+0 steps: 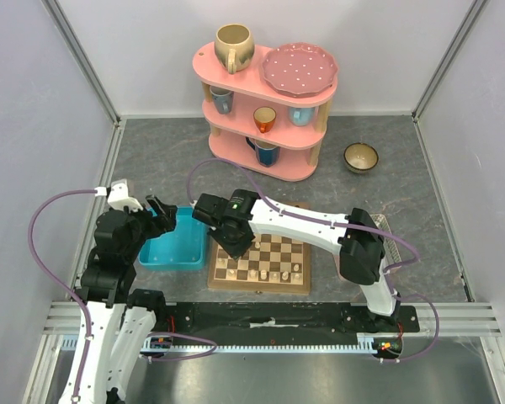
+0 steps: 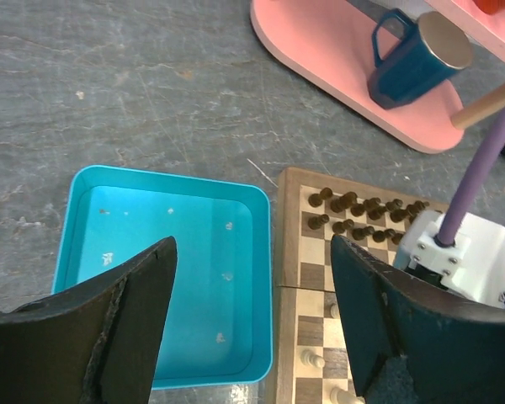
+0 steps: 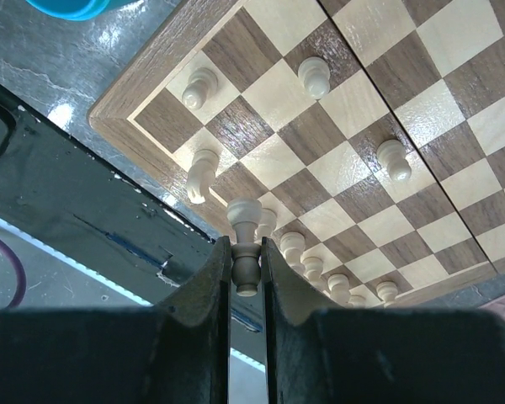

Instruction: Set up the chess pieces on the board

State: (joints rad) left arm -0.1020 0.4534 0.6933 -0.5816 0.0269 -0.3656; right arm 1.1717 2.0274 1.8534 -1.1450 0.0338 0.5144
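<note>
**Q:** Pose of the right arm?
**A:** It stretches leftward from its base, with the wrist bent down over the left part of the board [image 3: 118,109].

**Q:** Where is the piece relative to the right claw [image 3: 246,252]?
**A:** 1 pale chessman [image 3: 245,231] sits between the fingertips, above the board's left part. A row of other pale chessmen [image 3: 291,244] stands just beside it, and more stand on squares further in.

**Q:** State of that claw?
**A:** Nearly closed, with both fingers clamped on that chessman.

**Q:** And the left arm?
**A:** It is folded. The left claw [image 2: 252,244] hangs over the turquoise tray [image 2: 151,244], fingers wide apart and gripping nothing. The tray lies on the worktop [image 2: 151,84] just beside the board. Dark chessmen [image 2: 353,206] stand along the far side.
</note>
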